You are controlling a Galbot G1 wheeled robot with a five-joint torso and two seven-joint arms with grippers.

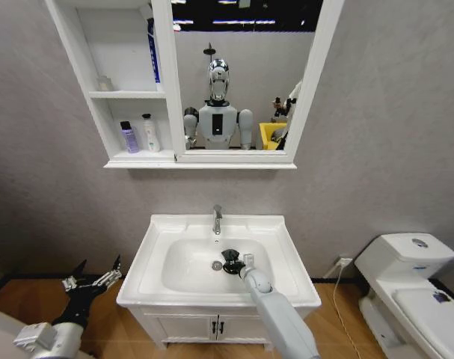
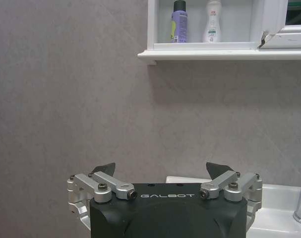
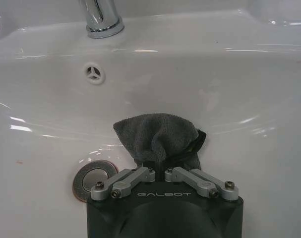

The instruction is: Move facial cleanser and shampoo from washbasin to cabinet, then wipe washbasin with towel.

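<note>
Towel [image 3: 157, 139] fabric is being pinched between the pressed-together fingers of the right gripper [image 3: 158, 168], and the dark bunched cloth is being held against the white bottom of the washbasin [image 1: 155, 243]. In the head view the right gripper [image 1: 232, 262] is being seen at the centre of the frame, down inside the bowl, with the towel [image 1: 229, 256] just beside the metal drain [image 1: 217, 265], to its right. In the right wrist view the drain [image 3: 94, 179] is being shown at the lower left, close to the gripper body, while the chrome faucet [image 3: 101, 17] is standing at the top of the frame and the round overflow hole [image 3: 93, 73] is lying just below it.

The left gripper [image 1: 97, 273] is being kept at the lower left of the head view, off the washbasin's left edge and above the wooden floor [image 1: 25, 295], with its fingers spread wide and nothing between them. In the left wrist view the left gripper [image 2: 162, 171] is being seen at the bottom centre, facing the grey wall [image 2: 66, 99].

The cabinet [image 1: 118, 158] is being shown at the upper left of the head view, joined to the mirror [image 1: 238, 82]. On its lowest shelf a purple bottle [image 1: 129, 137] and a white bottle [image 1: 150, 133] are standing upright side by side, and in the left wrist view the purple bottle [image 2: 179, 22] and white bottle [image 2: 212, 22] are appearing at the top of the frame. A white toilet [image 1: 410, 288] is standing at the lower right of the head view.
</note>
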